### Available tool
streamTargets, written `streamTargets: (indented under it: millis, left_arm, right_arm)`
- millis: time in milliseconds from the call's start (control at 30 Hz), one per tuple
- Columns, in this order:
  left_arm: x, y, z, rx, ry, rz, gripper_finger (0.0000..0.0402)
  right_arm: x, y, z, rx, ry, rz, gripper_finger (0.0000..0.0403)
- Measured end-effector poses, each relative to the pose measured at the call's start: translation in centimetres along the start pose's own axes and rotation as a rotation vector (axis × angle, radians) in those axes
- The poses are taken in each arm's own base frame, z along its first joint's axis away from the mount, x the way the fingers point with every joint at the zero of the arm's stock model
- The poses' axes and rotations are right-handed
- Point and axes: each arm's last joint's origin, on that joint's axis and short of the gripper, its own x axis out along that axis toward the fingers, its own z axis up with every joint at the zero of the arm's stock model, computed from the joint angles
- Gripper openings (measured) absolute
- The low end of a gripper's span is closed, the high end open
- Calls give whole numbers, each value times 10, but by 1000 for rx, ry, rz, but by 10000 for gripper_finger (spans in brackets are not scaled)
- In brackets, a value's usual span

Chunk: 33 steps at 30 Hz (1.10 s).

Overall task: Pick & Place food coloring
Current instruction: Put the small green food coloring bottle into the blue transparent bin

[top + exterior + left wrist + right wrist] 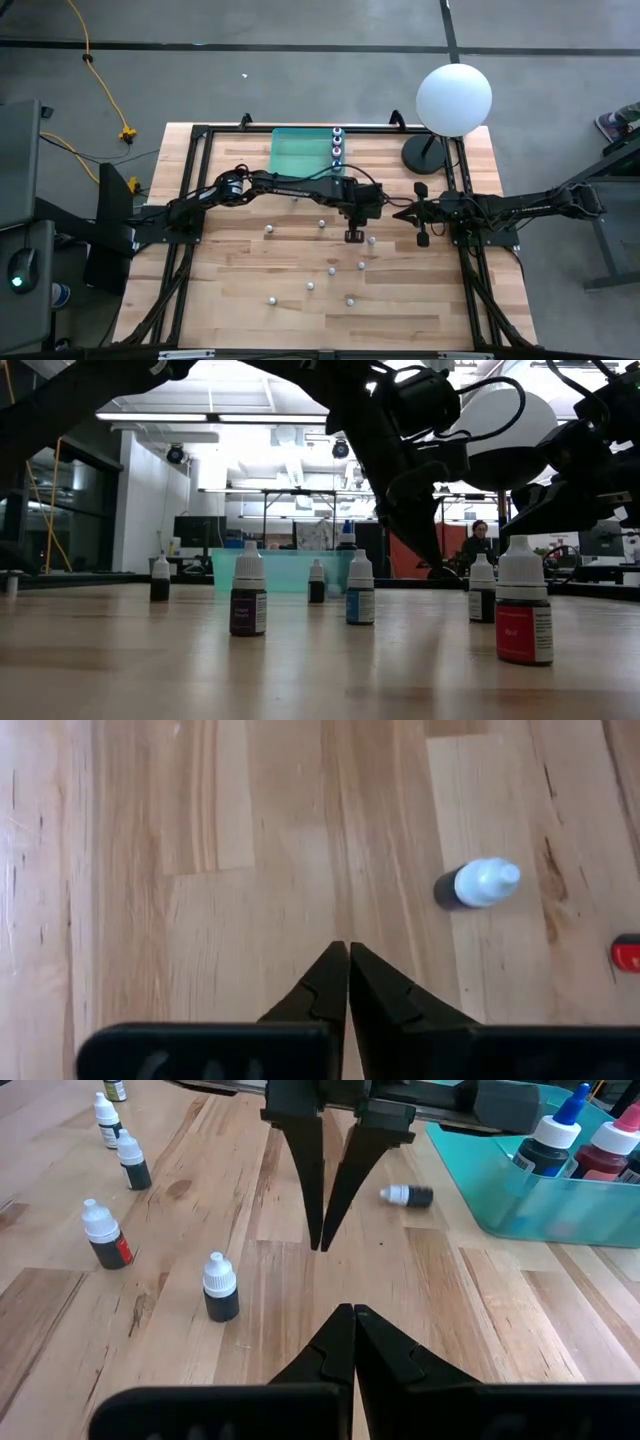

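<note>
My left gripper [353, 236] hangs clenched and empty over mid-table; my right gripper [402, 213], also clenched, waits just beside it. The tiny white-capped plastic food coloring bottles [322, 224] stand scattered on the wooden table [240, 300], four already in the teal plastic bin [300, 155]. They look light, stiff, slick and tippy, so I'd pinch one across its body below the cap.

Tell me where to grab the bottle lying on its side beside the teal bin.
Grip the tipped bottle by its dark body, coming straight down, with the jaws closing across its width. It lies flat, its white cap pointing away from the bin, and the tapered cap would likely slip. The left gripper, shut, hangs close by and would need to open first.
</note>
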Motion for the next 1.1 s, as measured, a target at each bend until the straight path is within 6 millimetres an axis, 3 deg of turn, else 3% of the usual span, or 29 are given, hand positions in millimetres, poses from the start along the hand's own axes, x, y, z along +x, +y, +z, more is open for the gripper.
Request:
streamTargets:
  millis: [333,567,867,1100]
  left_arm:
    - [-18,7,0,25,14,5,118]
    - [-39,19,-3,-219,55,70,175]
    - [-82,30,-10,-534,76,228,189]
    - [-96,32,-28,-889,10,360,189]
  right_arm:
    - [0,0,0,0,0,0,0]
    - [0,0,0,0,0,-1,0]
    - [0,0,0,0,2,0,0]
    - [0,0,0,0,0,0,0]
